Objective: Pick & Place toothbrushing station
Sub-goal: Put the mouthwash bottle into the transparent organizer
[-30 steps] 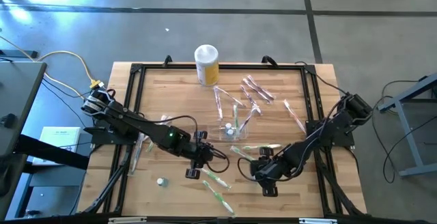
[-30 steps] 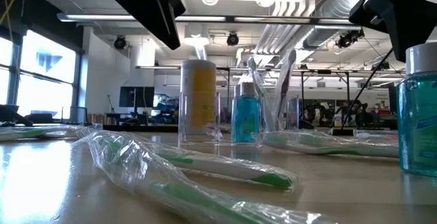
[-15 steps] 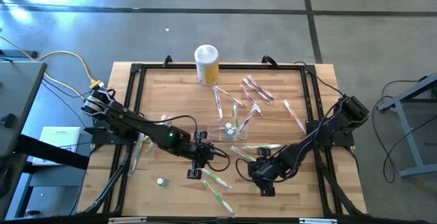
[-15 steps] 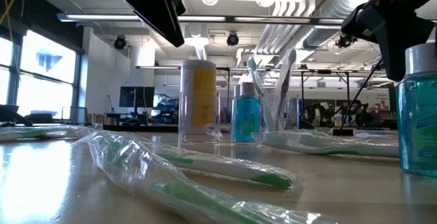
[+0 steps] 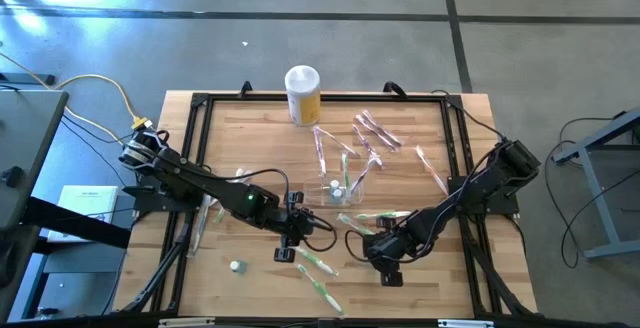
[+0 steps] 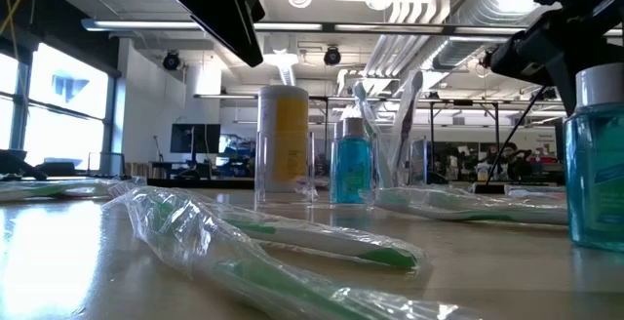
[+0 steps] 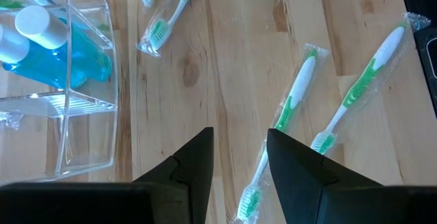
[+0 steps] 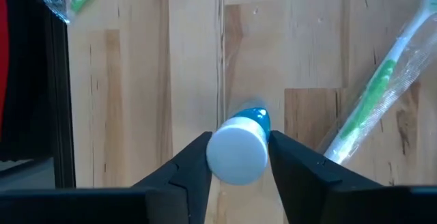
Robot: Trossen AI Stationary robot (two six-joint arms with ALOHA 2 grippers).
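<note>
Wooden planks make up the table (image 5: 250,128), framed by a dark rail, with a wide workshop hall and ceiling ducts behind it in the low view. Near the table's middle stands the toothbrushing station (image 5: 338,192), a clear plastic holder with two blue bottles and upright toothbrushes in its compartments; the left wrist view shows one compartment (image 7: 65,132) bare. Wrapped green toothbrushes (image 5: 318,261) lie scattered around it, and a yellow canister (image 5: 303,93) with a white lid stands at the far edge.

The right gripper (image 5: 388,259) is low over the front of the table, its fingers apart on either side of a small blue bottle (image 8: 237,145) with a white cap, seemingly just touching the cap but not clearly clamped. The left gripper (image 5: 289,246) hovers in front of the station to its left, fingers apart and holding nothing, above two wrapped toothbrushes (image 7: 290,118).

The step in hand looks like picking up the loose bottle to stock the station. Next the right fingers would need to close squarely on the cap or neck, lift without tipping the bottle, and carry it to a free compartment.

No brand or writing can be read on any item.
</note>
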